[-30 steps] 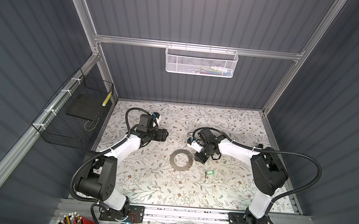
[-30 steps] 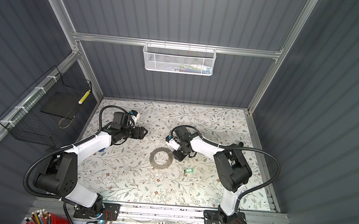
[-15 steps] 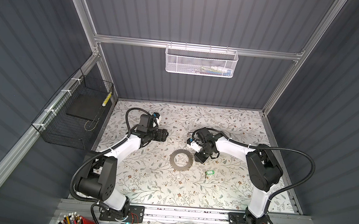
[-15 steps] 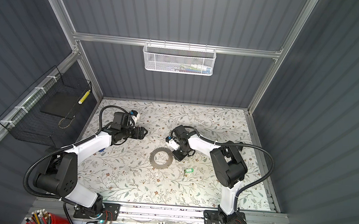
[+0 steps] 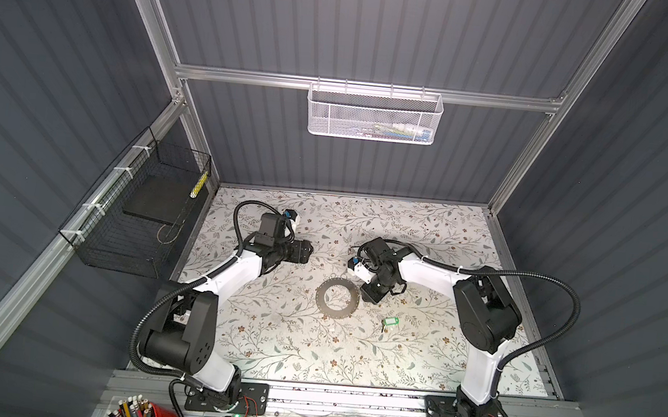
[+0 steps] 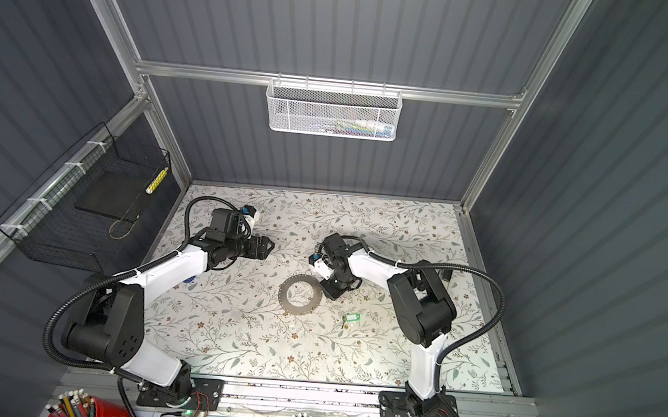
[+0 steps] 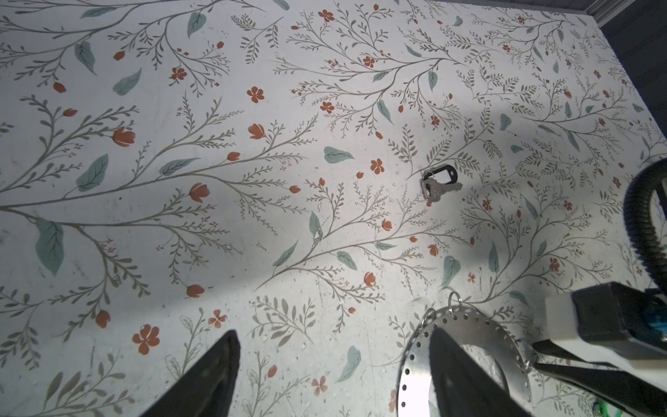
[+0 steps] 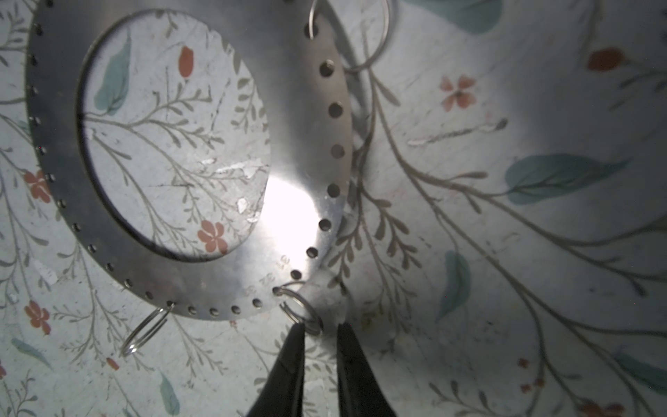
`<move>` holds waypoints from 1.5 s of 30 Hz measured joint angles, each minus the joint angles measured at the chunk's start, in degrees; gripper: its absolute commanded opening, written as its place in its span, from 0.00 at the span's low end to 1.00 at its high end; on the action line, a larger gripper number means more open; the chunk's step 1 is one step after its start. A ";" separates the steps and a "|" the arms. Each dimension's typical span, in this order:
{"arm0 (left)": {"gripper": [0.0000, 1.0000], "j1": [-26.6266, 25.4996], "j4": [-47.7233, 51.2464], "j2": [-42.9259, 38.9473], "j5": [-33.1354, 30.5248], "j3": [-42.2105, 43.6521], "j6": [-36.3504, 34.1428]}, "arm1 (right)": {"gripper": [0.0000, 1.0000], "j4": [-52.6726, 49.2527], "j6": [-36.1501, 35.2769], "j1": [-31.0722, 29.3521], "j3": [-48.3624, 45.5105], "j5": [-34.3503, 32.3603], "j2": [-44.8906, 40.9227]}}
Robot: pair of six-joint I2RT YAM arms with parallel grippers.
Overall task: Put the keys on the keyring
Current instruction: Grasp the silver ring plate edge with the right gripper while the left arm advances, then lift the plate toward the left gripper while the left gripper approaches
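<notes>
The keyring [image 5: 334, 315] lies flat mid-mat [image 5: 270, 337]. The right gripper [image 8: 319, 330], jaws narrowed, straddles a small split ring [image 8: 299, 305] at its 3 o'clock rim (grip or mere touch cannot be told). The green key [image 5: 390, 321] lies at 4 o'clock. The left gripper [image 7: 334, 332] hangs spread wide.

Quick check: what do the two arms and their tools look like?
The left arm and right arm match: white shells, black joints and bases, black ribbed cable hoses looping alongside. The left tool and right tool have slim, tapered black fingers; a white-and-blue part sits near each wrist.
</notes>
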State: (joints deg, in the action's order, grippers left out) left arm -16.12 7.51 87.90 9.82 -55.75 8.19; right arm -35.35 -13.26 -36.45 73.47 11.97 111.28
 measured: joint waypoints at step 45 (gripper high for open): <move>0.83 -2.75 -7.85 -6.62 -1.88 8.92 -0.63 | 0.00 14.58 0.15 -4.59 -9.90 -10.54 -15.54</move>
State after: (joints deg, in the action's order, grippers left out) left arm -18.87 -0.34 81.28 7.94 -46.83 7.55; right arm -20.78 -13.10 -41.04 63.57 1.43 95.74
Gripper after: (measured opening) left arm 0.832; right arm 0.042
